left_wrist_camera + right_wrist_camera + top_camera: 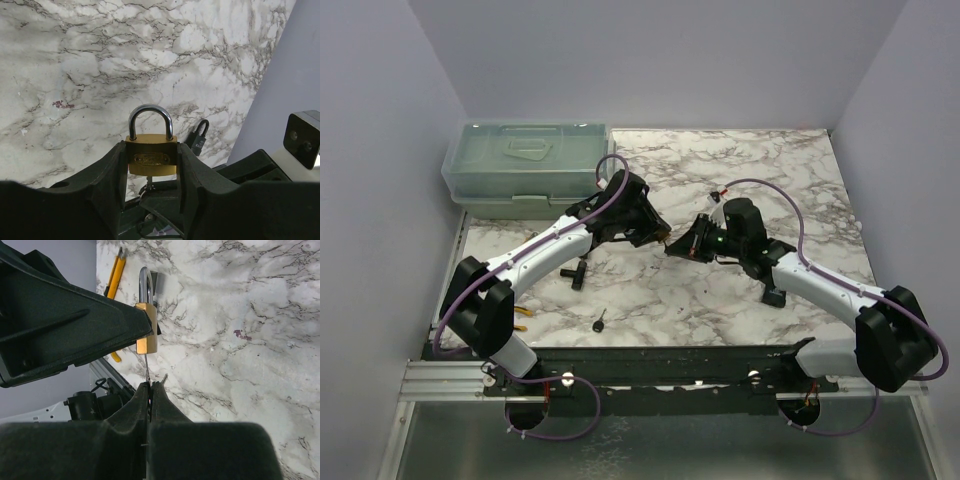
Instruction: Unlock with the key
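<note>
**Key in brass padlock keyway, turn not yet made**

Marble table carries a lidded clear plastic storage box at the far left. Both arms meet over the middle of the table.

Left gripper: fingers part open and clamped on the two narrow side edges of the brass padlock. The padlock is off the table, with the steel shackle pointing away from the wrist and seated in the body, so I judge it locked.

Right gripper: fingers pressed fully together, pinching the key. Only the thin blade shows, running straight from the fingertips into the underside of the padlock. The head is hidden between the pads.

Also on the table: yellow-handled pliers beyond the padlock, and a small black padlock lying well apart from the held one. A tiny black-headed piece lies near the front edge, too small to identify.

Handling notes (judgement):
- Padlock: dense, rigid, smooth brass. It may twist in the grip when torque comes through the key. Holding the narrow side edges, as now, is the right grip.
- Key: very light and stiff along its length, but the thin blade could bend or slip if loaded sideways.
- Grip for the turn: hold the key by the head and roll the wrist about the blade axis, keeping it in line with the keyway.
- Main risk: the head spinning between the pads instead of turning the cylinder.
</note>
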You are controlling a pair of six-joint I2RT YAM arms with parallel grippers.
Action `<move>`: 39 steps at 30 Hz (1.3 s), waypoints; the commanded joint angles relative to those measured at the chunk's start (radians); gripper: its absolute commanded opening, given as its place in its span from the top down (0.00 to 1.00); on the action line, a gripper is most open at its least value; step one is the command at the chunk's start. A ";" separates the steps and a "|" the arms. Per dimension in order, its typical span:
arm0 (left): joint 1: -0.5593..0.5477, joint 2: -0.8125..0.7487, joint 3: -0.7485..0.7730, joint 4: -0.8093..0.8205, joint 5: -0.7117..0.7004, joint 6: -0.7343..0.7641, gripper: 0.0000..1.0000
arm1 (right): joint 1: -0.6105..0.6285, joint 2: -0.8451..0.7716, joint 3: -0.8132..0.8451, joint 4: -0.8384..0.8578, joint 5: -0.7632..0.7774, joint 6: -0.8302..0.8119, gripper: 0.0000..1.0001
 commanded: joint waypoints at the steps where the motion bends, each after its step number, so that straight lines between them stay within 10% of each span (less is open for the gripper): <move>1: -0.003 -0.018 -0.010 0.010 0.025 -0.005 1.00 | 0.003 0.002 0.038 -0.006 0.069 -0.016 1.00; 39: -0.005 -0.022 -0.018 0.013 0.001 -0.004 1.00 | 0.015 0.057 0.148 -0.169 0.162 -0.071 1.00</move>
